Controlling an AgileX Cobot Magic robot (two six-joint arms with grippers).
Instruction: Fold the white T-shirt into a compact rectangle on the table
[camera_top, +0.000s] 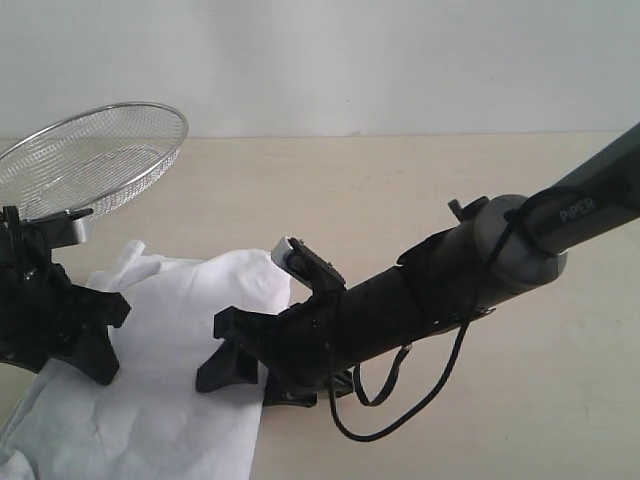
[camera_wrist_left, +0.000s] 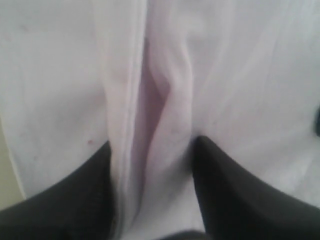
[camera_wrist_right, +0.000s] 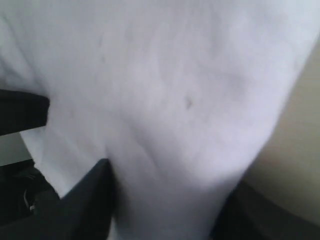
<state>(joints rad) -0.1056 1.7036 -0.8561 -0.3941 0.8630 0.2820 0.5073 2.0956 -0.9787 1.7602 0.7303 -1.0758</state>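
The white T-shirt (camera_top: 170, 400) lies crumpled on the table (camera_top: 400, 190) at the lower left, running off the bottom edge of the exterior view. My left gripper (camera_top: 108, 335) is down on its left part. In the left wrist view that gripper (camera_wrist_left: 151, 150) has its two black fingers on either side of a raised ridge of the T-shirt (camera_wrist_left: 165, 100) but is not yet shut on it. My right arm reaches across from the right, with the right gripper (camera_top: 225, 350) on the shirt's right edge. Its black fingers (camera_wrist_right: 90, 195) stand apart, open, with the T-shirt (camera_wrist_right: 165, 100) spread between them.
A round wire-mesh basket (camera_top: 95, 155) sits tilted at the back left, just behind the left arm. A loose black cable (camera_top: 400, 400) hangs under the right arm. Bare tabletop (camera_wrist_right: 300, 150) shows beside the shirt's edge.
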